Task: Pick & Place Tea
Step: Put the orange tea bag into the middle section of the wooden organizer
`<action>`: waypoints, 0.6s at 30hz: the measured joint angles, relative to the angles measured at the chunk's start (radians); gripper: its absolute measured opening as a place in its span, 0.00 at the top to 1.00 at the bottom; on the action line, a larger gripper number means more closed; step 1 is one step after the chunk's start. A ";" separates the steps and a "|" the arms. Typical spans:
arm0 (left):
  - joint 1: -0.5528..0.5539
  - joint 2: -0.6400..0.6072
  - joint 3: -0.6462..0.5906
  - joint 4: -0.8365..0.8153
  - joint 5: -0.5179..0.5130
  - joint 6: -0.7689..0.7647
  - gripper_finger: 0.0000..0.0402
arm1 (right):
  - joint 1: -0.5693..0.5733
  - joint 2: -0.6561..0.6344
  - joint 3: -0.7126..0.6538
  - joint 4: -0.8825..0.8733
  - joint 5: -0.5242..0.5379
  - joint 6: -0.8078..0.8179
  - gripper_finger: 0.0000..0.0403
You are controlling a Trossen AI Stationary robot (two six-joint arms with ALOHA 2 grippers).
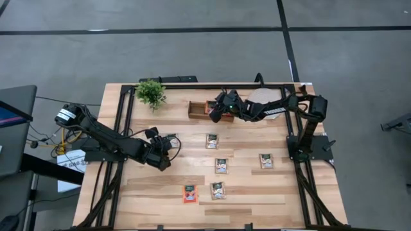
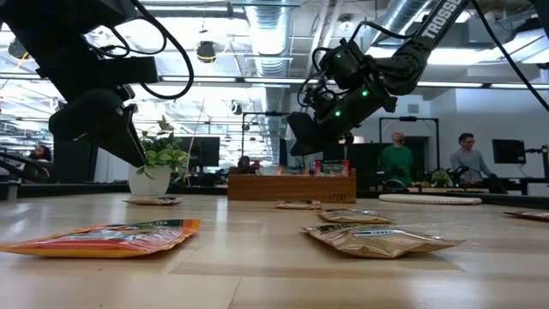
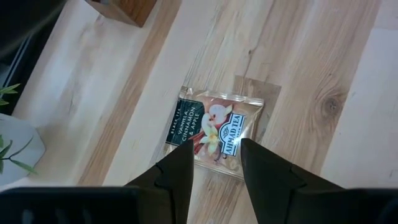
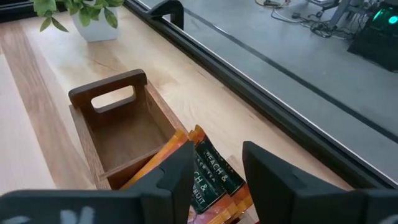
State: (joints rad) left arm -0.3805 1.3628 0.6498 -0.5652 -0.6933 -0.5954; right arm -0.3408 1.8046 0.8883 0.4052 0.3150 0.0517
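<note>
My left gripper (image 3: 216,147) (image 1: 160,153) is open and hangs a little above a pale sachet (image 3: 214,129) (image 1: 169,140) that lies flat on the table's left half. It touches nothing. My right gripper (image 4: 217,152) (image 1: 217,112) is open above the brown wooden tray (image 1: 198,109) at the far middle. Red-orange sachets (image 4: 208,177) stand on edge in the tray's middle compartment below its fingers. Several pale sachets (image 1: 221,165) and one red-orange sachet (image 1: 189,192) lie flat on the table's middle.
A potted plant (image 1: 151,93) stands at the far left. A round pale disc (image 1: 270,102) lies at the far right, under the right arm. The tray's handle-end compartment (image 4: 127,134) holds nothing. People sit in the room beyond the table (image 2: 399,159).
</note>
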 joint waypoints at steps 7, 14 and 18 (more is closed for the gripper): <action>0.000 0.000 0.000 0.000 0.000 0.000 0.69 | 0.019 -0.003 0.000 -0.002 0.000 -0.059 0.69; -0.001 0.000 0.000 -0.001 0.077 0.004 0.69 | 0.134 -0.070 0.002 -0.123 -0.034 -0.197 0.74; -0.001 0.000 0.000 0.006 0.142 0.002 0.69 | 0.236 -0.151 0.002 -0.296 -0.051 -0.203 0.75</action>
State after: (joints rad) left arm -0.3813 1.3632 0.6495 -0.5588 -0.5518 -0.5930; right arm -0.1051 1.6540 0.8898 0.1091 0.2643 -0.1515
